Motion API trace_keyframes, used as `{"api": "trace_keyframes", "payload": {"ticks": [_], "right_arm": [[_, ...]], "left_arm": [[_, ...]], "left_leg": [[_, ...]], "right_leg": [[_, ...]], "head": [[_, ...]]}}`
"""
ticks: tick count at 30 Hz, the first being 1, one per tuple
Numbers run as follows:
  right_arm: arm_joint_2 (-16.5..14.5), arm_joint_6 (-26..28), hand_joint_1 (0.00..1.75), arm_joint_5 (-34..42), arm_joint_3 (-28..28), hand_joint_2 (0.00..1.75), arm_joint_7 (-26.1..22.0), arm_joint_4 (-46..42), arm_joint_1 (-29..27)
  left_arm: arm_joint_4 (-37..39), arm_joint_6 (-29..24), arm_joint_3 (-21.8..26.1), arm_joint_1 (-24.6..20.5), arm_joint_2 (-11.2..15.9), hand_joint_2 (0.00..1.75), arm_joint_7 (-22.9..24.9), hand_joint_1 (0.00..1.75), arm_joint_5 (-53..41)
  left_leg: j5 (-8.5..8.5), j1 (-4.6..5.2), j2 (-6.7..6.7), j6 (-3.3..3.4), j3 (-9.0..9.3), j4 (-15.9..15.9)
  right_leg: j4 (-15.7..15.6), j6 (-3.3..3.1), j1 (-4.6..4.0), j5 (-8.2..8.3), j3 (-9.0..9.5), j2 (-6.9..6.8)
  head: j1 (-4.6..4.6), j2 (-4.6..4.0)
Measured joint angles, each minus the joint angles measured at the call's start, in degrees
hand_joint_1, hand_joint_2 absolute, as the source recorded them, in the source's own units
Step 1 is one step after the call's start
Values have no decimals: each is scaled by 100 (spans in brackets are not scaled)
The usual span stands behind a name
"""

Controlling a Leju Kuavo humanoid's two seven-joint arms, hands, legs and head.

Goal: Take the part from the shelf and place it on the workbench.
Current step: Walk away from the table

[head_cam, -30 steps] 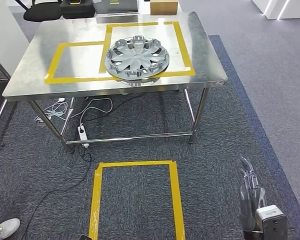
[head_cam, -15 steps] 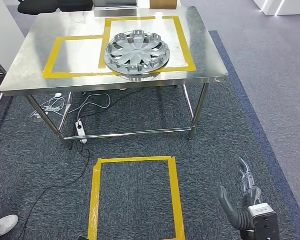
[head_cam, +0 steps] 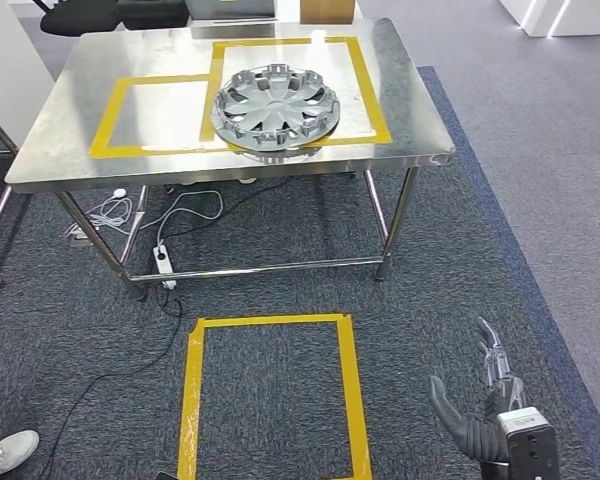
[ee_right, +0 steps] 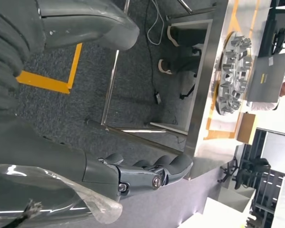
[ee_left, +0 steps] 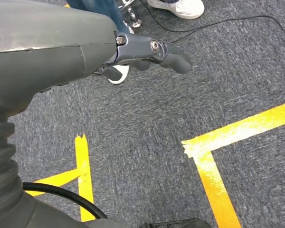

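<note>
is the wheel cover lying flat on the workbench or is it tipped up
Flat. The wheel cover lies face down on the steel workbench, straddling the near line of the right yellow tape rectangle. Neither hand touches it.

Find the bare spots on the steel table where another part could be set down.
The smaller taped rectangle left of the hubcap is bare, as is the table strip outside the tape on the right. The larger taped rectangle is crowded: the hubcap overlaps its near edge.
</note>
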State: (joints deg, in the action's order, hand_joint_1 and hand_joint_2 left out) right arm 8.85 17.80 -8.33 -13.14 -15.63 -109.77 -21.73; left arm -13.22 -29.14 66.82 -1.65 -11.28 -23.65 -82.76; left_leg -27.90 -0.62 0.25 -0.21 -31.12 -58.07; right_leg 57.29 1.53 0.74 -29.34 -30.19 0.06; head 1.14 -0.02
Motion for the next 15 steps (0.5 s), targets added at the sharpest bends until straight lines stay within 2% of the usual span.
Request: {"api": "trace_keyframes", "payload": {"ticks": [1, 2, 4, 5, 15], "right_arm": [[-1, 26, 0, 3, 0, 44, 2, 0, -10], [-2, 55, 0, 5, 0, 44, 3, 0, -21], [-5, 94, 0, 12, 0, 131, 4, 0, -42], [-6, 102, 0, 20, 0, 175, 3, 0, -49], [-9, 151, 0, 12, -5, 175, 96, 0, -52]], "left_arm": [[0, 5, 3, 0, -1, 131, -50, 0, 37], [0, 16, 7, 0, -1, 131, -113, 0, 83], [0, 50, 22, 0, -2, 131, -227, 0, 150], [0, 64, 30, 0, -2, 175, -260, 0, 164], [0, 44, 44, -1, -4, 175, -52, 0, 76]], "left_leg": [[2, 0, 0, 1, -1, 0], [4, 0, 0, 1, -2, 0], [7, 0, 0, 1, -4, 0], [7, 0, 0, 0, -4, 0], [9, 0, 0, 1, -8, -1]], "right_leg": [[0, 0, 0, 2, -1, 0], [1, 0, 0, 4, -1, 0], [1, -1, 0, 8, -2, 0], [1, -1, 0, 9, -3, 0], [1, -2, 0, 13, -5, 0]], "head": [[0, 0], [0, 0], [-1, 0], [-1, 0], [-1, 0]]}}
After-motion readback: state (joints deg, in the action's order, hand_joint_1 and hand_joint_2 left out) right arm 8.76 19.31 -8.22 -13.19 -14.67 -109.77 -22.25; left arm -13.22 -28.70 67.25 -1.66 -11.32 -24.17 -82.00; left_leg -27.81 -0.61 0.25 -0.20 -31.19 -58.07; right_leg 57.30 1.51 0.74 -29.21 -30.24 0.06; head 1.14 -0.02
